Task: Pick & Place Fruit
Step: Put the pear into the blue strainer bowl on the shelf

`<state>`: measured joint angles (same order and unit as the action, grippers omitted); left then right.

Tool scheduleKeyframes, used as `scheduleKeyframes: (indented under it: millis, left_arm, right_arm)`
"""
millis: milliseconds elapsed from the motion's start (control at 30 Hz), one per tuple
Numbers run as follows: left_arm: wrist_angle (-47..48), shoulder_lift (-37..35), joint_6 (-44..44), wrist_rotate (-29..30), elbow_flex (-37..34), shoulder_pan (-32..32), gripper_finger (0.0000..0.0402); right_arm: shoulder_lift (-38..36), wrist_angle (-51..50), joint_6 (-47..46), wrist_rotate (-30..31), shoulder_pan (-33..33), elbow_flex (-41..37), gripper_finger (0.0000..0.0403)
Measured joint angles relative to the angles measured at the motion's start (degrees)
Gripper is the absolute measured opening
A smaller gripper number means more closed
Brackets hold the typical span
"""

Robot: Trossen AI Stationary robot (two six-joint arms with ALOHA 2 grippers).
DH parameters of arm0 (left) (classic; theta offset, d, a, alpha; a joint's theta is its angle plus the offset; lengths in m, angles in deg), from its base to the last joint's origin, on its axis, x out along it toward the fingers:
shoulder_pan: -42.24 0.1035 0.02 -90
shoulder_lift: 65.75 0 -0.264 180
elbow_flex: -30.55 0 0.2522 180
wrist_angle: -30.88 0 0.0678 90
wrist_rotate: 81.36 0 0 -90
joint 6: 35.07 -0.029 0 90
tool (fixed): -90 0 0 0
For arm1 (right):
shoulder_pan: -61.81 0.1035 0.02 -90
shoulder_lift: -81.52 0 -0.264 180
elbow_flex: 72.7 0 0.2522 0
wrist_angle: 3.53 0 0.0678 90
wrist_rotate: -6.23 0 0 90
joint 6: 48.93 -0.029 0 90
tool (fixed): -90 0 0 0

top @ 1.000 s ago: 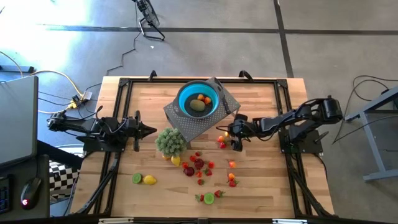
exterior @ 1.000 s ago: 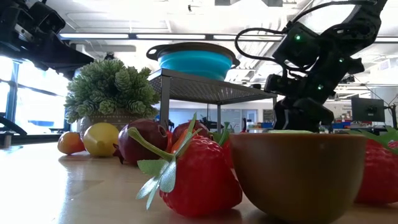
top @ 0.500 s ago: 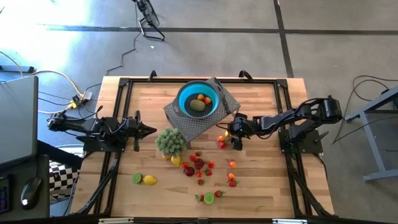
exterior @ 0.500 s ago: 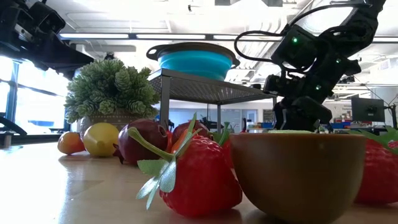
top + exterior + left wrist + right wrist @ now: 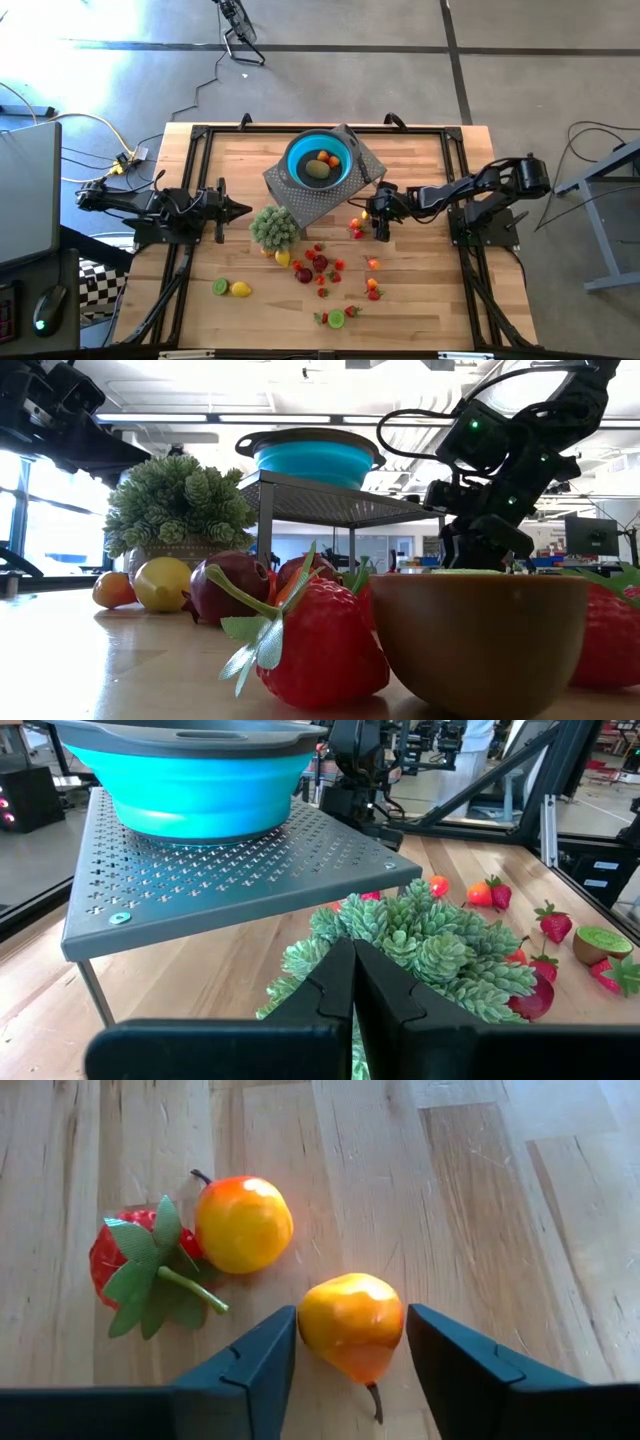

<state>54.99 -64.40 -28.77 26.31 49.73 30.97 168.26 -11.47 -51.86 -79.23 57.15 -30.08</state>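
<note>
My right gripper (image 5: 352, 1342) points steeply down at the table's middle right (image 5: 379, 230), closing on a small orange-yellow fruit (image 5: 352, 1320) that lies on the wood. Just beyond it lie a second orange-yellow fruit (image 5: 243, 1222) and a strawberry (image 5: 128, 1268). More fruit (image 5: 320, 266) is scattered toward the near edge. The blue bowl (image 5: 320, 160) stands on a grey perforated stand (image 5: 300, 200) and has a green and two orange pieces in it. My left gripper (image 5: 352, 970) is shut with nothing in it and waits at the table's left (image 5: 243, 209). My right gripper is about to pinch the orange-yellow fruit between its two fingers, which are at its two opposite sides (image 5: 302, 1330). The fingers come from above, slanting down from the table's right. The fruit rests on the wood, its stem end (image 5: 374, 1402) turned toward the wrist.
A small potted green plant (image 5: 273, 227) stands by the stand's near corner, right in front of my left gripper. A lime half and a lemon (image 5: 232, 288) lie near the front left. A lime half with strawberries (image 5: 337, 318) lies near the front edge.
</note>
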Motion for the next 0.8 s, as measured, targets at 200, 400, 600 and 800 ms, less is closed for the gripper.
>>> scheduleKeyframes:
  millis: [200, 400, 600, 800]
  left_arm:
    - [0.01, 0.00, 0.00, 0.00, 0.00, 0.01, 0.0001]
    - [0.02, 0.01, 0.00, 0.00, 0.00, 0.00, 0.0001]
    - [0.02, 0.01, 0.00, 0.00, 0.00, 0.01, 0.0001]
    - [0.02, 0.00, -0.02, 0.00, 0.00, 0.01, 0.0001]
  right_arm:
    - [0.00, 0.00, 0.00, -0.02, 0.00, 0.00, 0.0142]
    - [0.00, 0.00, -0.02, -0.01, 0.00, 0.00, 0.0131]
    - [-0.49, -0.18, -0.48, -0.18, 0.05, 0.00, 0.0135]
    - [-3.05, -0.24, -0.50, -0.20, 0.07, -0.02, 0.0131]
